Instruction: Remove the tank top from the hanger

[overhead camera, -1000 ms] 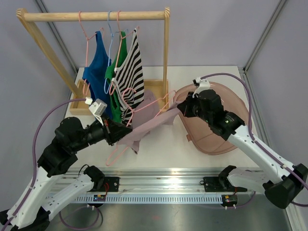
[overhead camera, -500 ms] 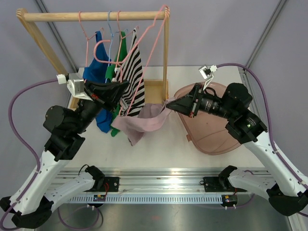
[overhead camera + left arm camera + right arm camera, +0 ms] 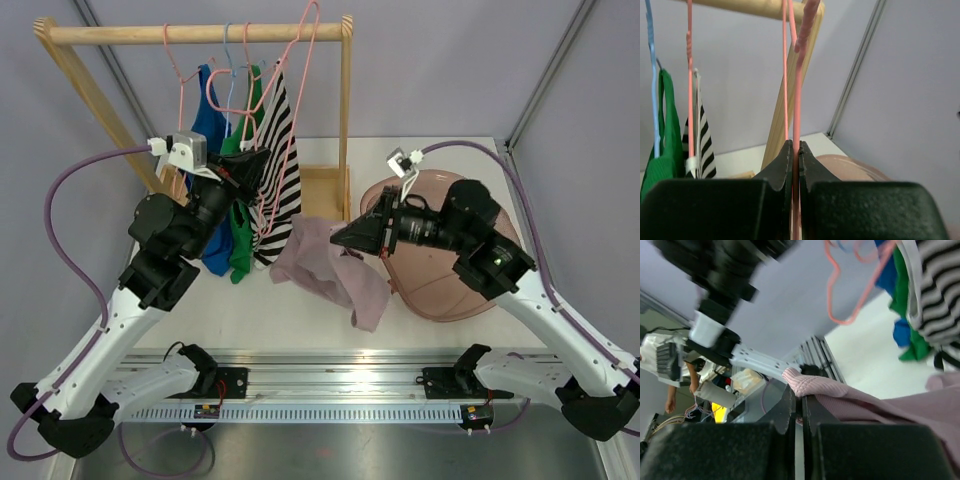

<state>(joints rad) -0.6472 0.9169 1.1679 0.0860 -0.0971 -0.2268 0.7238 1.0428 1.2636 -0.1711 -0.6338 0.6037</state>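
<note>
Top view: tank top looks clear of the hanger. It sags from the right gripper onto the middle of the table, just beside the basin.
Left gripper: pinched tight on the hanger wire, up by the rack at the back-left corner.
Right gripper: clamped on a fold of the top's edge.
Doing it well: I'd hold the hanger high, draw the top rightward, and check no strap is snagged before letting go.
Count: one pink tank top, four hangers I think (three on the rack, one held), three other garments hung, one basin.
</note>
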